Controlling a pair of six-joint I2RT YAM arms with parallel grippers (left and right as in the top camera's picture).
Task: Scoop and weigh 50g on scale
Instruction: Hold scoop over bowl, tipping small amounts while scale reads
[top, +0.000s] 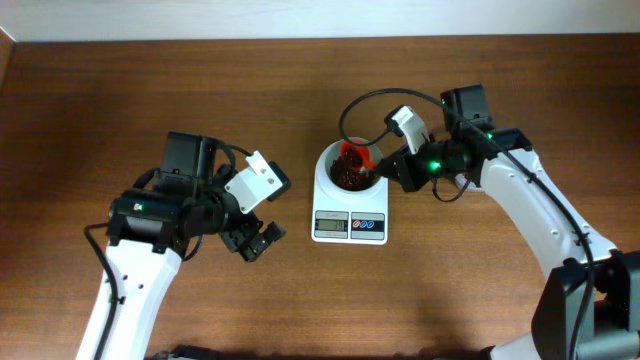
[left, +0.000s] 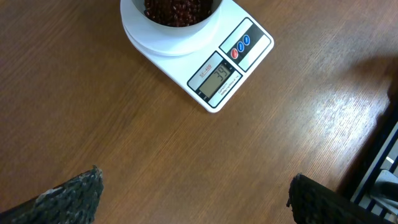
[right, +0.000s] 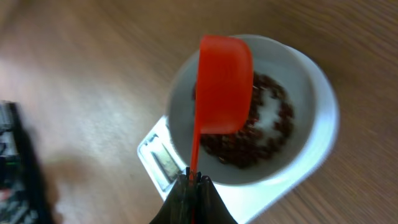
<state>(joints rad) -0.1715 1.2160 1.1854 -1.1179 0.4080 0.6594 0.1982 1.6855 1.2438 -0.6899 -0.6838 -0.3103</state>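
Right wrist view puts the beans just ahead of and below my right gripper, heaped in the round white bowl on the scale. My right jaws are pinched tight on the thin handle of a red scoop, whose cup hangs over the bowl's far side, above the beans, with its back toward my camera. White bowl bottom shows through a gap in the heap. Seen from overhead, my left gripper sits off to the scale's left, apart from it, over the wooden table. Its fingers are spread wide and hold nothing, and the scale's display and blue buttons lie ahead of them.
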